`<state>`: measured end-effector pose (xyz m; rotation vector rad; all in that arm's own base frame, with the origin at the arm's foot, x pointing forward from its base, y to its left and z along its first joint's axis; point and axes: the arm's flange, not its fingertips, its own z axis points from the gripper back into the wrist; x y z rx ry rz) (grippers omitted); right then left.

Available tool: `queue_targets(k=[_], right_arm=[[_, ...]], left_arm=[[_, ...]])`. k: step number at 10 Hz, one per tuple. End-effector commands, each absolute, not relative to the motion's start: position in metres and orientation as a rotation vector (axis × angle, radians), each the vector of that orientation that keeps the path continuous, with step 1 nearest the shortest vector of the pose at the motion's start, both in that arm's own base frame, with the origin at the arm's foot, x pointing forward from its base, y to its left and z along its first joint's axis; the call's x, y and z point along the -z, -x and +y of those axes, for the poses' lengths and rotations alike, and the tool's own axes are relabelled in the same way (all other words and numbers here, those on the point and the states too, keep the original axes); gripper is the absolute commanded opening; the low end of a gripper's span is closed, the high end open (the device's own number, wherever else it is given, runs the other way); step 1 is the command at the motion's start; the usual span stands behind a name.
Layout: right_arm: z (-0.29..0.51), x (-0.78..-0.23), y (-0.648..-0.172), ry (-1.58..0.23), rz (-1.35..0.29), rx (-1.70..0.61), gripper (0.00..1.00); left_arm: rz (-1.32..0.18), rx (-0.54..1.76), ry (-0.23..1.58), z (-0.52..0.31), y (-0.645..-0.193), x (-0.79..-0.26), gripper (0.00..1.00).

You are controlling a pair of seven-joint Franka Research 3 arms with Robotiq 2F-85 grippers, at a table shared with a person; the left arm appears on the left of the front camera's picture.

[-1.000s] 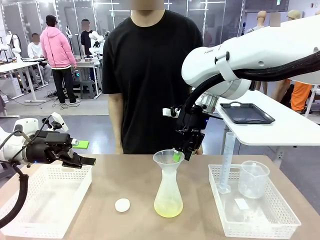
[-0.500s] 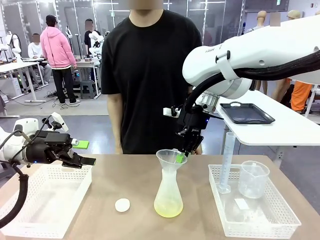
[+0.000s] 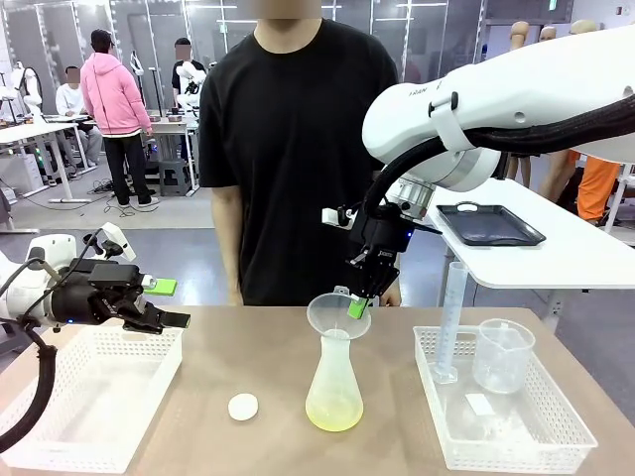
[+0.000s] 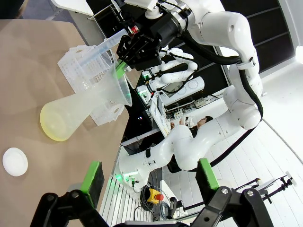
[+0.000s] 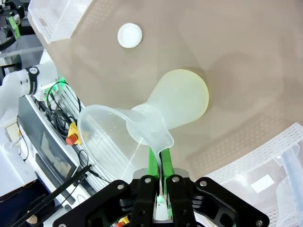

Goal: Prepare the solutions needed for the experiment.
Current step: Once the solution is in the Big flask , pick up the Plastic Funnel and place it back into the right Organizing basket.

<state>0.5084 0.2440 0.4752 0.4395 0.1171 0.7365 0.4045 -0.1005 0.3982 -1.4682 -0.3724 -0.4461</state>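
Note:
A frosted conical flask stands mid-table with the solutions, a little pale yellow liquid, at its bottom. A clear plastic funnel sits tilted at the flask's neck. My right gripper is shut on the funnel's far-right rim. The right wrist view looks down past the pinched funnel onto the flask. My left gripper hangs open and empty over the left basket. Its wrist view shows the flask, the funnel and the right gripper farther off.
A white round cap lies on the table left of the flask. White mesh baskets stand at the left and the right. The right one holds a graduated cylinder and a beaker. A person stands at the far edge.
My right gripper closed on the funnel's rim and rose slightly, so the funnel now sits a little higher and tilted. The left arm stayed still.

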Motion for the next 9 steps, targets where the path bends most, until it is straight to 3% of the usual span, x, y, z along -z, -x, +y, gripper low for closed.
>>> queue_targets(k=[1,9], right_arm=[[0.243,-0.475,-0.508,-0.447,0.127,-0.705,0.0],[0.258,-0.505,-0.496,-0.414,0.109,-0.722,0.0]], left_arm=[[-0.365,0.463,1.472,-0.099,-0.403,-0.4,1.0],[-0.365,0.463,1.472,-0.099,-0.403,-0.4,1.0]])
